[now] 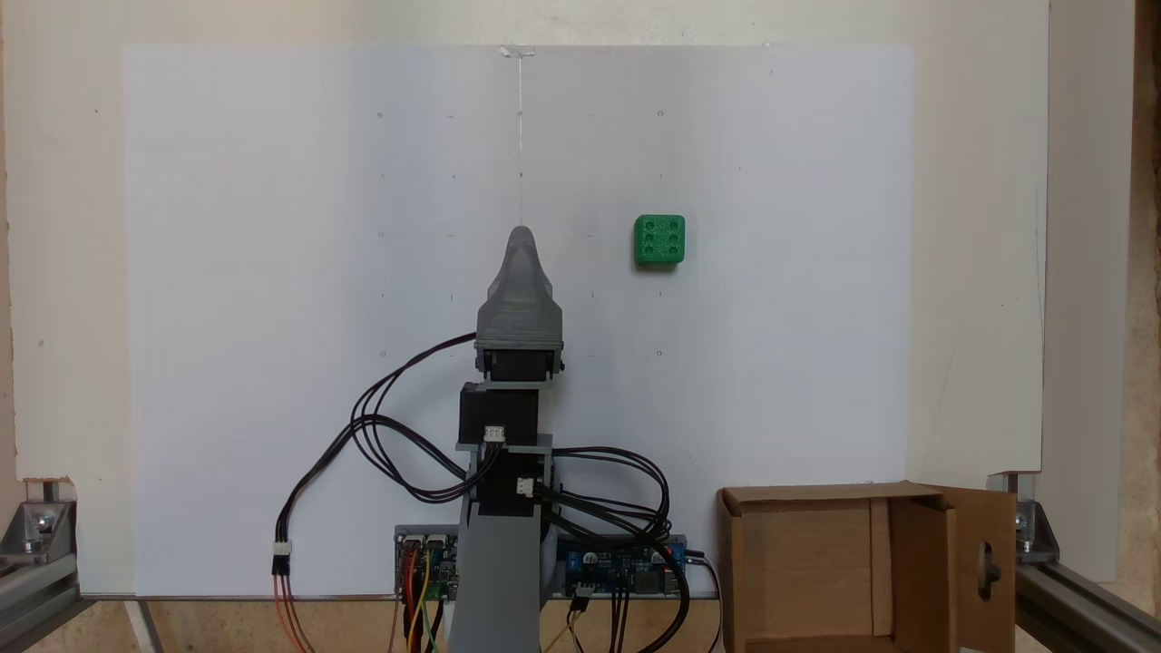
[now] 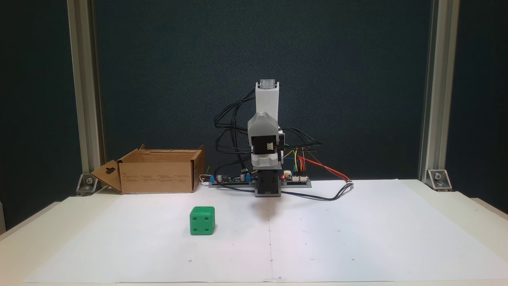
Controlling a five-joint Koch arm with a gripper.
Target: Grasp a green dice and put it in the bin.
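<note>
A white paper sheet (image 1: 272, 272) covered the desk (image 2: 456, 198), backed by a dark wall and framed by aluminium posts (image 2: 430, 91) in the front-facing fixed view. The folded grey arm (image 1: 508, 508) rose from its base at the sheet's edge, with the jaws (image 1: 520, 238) pointing along the sheet's centre line; seen from above they overlapped into a single tip, and whether they stood wide or narrow could not be told. The green dice (image 1: 659, 239) (image 2: 202, 220) rested on the sheet, apart from the arm and clear of the jaws, with six pips up in the top-down fixed view. Bare paper lay between the dice and the arm. The bin (image 1: 862, 571) (image 2: 158, 171), an open brown cardboard box, stood beside the arm's base off the sheet's edge, on the same side of the arm as the dice; one flap with a handle hole (image 1: 987, 567) hung outward. Black cables (image 1: 381, 426) looped around the arm, and circuit boards (image 2: 295, 179) lay at its base.
</note>
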